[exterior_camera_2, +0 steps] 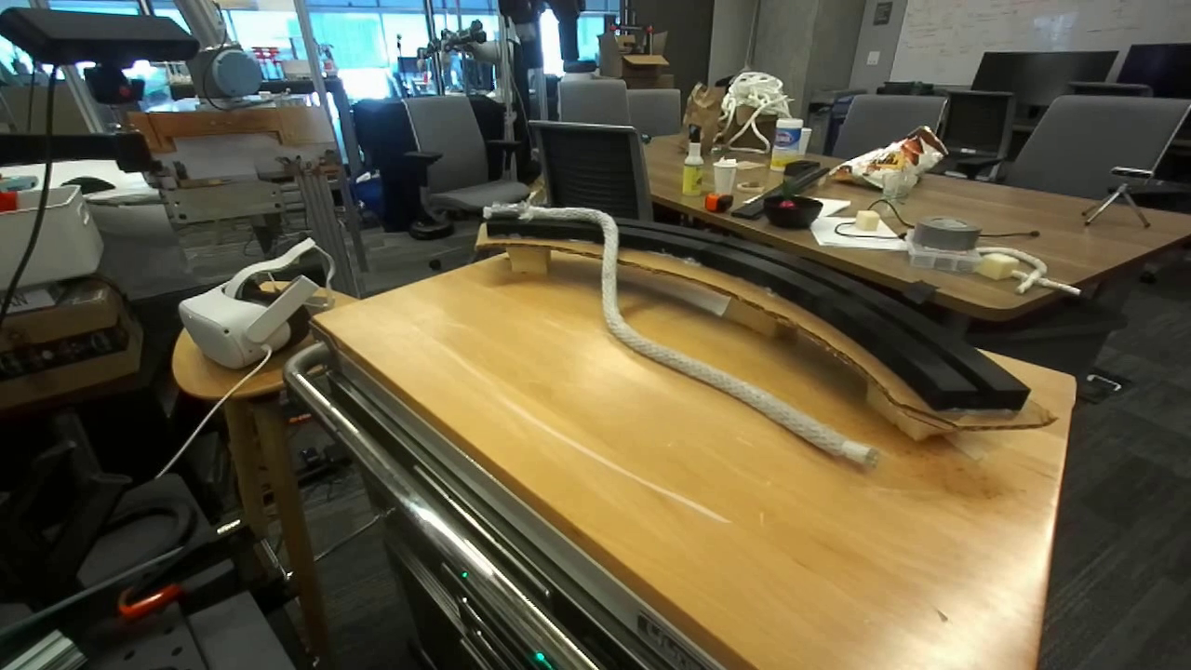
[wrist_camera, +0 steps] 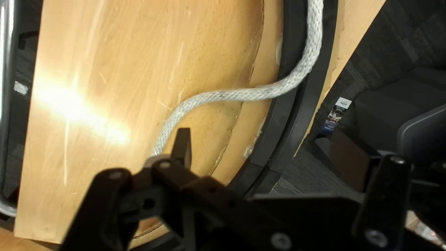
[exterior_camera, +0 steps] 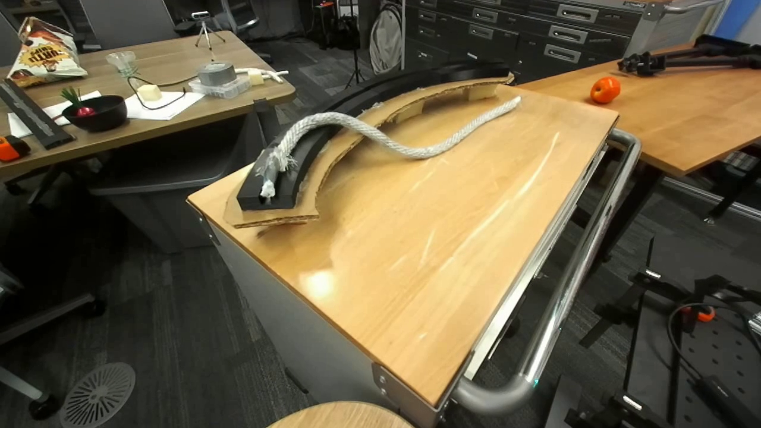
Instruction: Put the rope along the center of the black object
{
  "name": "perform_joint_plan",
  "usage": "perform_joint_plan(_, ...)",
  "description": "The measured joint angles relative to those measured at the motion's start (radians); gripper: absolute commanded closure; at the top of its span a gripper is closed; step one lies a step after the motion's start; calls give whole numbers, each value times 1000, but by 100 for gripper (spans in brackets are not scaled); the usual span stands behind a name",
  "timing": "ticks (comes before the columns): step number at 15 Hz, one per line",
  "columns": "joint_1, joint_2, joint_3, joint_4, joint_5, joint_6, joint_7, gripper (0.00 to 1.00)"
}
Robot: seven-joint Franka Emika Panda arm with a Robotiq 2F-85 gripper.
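In an exterior view, at the far left, we see a table [exterior_camera: 172,62], and on it a bag [exterior_camera: 46,56], a bowl [exterior_camera: 98,119] and a roll of tape [exterior_camera: 217,72]. To the right of it is the wooden top [exterior_camera: 416,249], which carries the black track [exterior_camera: 365,95] on a cardboard base [exterior_camera: 342,144]. The rope [exterior_camera: 410,152] has one frayed end at the near end of the track. From there it lies along the track for a part, bends across the inner edge and the base, and the rest is on the wooden top in a curve; its far end is near the base. More to the right we find a metal rail [exterior_camera: 579,267] and, on a desk [exterior_camera: 684,113], an orange-red fruit [exterior_camera: 605,90].

In an exterior view we notice also, at the left, a headset [exterior_camera_2: 237,321] upon a stool [exterior_camera_2: 205,381].

In the wrist view, going again from the left, we have the rail, the wooden top, the rope and the track. The gripper [wrist_camera: 260,137] is released: its fingers [wrist_camera: 182,148] stand wide apart, and the rope is out of their grasp. Near the upper border the rope follows the middle of the track; whether it sits fully down in the groove, we cannot tell.
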Motion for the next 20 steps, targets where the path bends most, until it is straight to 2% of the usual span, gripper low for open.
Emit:
perform_joint_plan(6,-17,6,6,-18,1,8,33,0)
perform_joint_plan(9,-84,-23,-18,-62,34,27,71,0)
perform_joint_plan(15,-260,-96,-125,-222,52,116,68,0)
perform_joint_plan(17,-286,-80,-134,-248,52,134,67,0)
perform_joint_plan(20,-285,-70,-131,-253,52,139,68,0)
